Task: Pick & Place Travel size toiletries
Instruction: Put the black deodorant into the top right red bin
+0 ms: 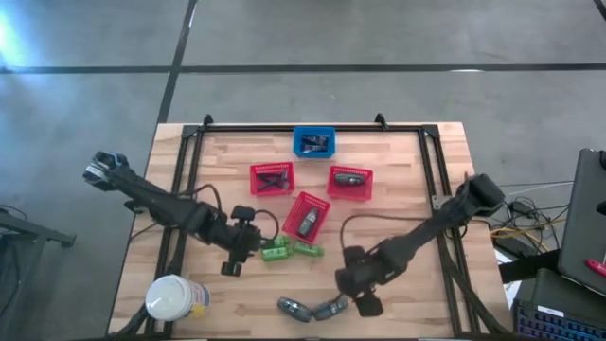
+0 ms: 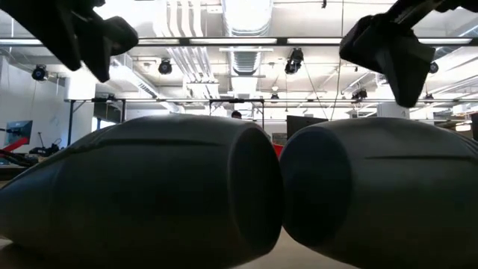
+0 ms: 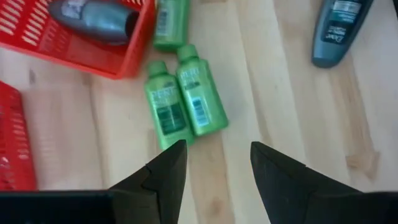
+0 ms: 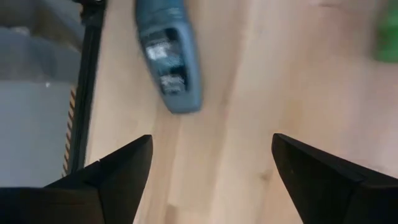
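Just beside the tilted red basket [image 1: 308,215] lie three green bottles [image 3: 183,98], light, stiff and slick by the look of them, best pinched across the body by the empty, parted left gripper [image 3: 214,163], while the right gripper [image 4: 211,165] hangs wide open and empty near a grey bottle [image 4: 168,56].

green bottles [image 3: 180,93] ahead of left hand [image 3: 214,165], bare wood btwn

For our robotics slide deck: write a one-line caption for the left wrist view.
Open left gripper hovers above two green bottles lying side by side on the wooden table, beside a red basket.
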Available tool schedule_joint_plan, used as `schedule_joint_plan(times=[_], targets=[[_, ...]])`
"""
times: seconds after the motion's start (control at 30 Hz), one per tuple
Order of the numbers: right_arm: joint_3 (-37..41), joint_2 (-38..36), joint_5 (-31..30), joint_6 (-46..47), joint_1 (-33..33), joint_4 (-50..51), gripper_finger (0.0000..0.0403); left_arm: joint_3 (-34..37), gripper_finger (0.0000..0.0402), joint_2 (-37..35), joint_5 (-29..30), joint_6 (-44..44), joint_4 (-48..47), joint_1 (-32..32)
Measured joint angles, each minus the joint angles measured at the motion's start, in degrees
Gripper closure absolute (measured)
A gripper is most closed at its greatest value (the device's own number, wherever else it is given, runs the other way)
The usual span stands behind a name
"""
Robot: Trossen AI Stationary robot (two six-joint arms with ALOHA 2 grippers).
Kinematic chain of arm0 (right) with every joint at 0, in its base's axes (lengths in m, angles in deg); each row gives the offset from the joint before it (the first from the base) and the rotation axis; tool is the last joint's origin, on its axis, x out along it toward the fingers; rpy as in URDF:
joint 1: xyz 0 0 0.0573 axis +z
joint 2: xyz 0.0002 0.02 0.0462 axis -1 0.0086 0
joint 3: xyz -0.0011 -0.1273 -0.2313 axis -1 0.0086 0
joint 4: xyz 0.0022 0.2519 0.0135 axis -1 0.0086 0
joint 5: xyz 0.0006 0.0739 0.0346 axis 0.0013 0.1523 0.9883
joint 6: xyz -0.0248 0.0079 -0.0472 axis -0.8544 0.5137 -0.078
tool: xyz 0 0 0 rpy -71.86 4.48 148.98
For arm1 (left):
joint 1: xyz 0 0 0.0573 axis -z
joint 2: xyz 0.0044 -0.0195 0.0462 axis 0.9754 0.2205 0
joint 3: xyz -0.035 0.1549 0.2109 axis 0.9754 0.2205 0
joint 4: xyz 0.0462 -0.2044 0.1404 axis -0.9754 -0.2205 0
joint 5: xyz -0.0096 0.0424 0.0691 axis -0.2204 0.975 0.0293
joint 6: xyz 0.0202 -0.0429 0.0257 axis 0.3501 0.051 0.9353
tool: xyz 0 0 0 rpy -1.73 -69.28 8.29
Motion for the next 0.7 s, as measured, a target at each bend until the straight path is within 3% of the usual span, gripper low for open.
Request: schedule_joint_plan(times=[0.4, 0.7], targets=[[-5.47, 10.34, 0.07, -5.19, 1.64, -5.76, 0.0045, 0.33, 0.0220, 0.00, 2.99, -3.97, 4.51, 0.90], [-7.56, 14.90, -0.62, -5.37, 3.66, -11.82, 0.0060, 0.33, 0.0220, 0.00, 2.99, -4.15, 4.88, 0.90]])
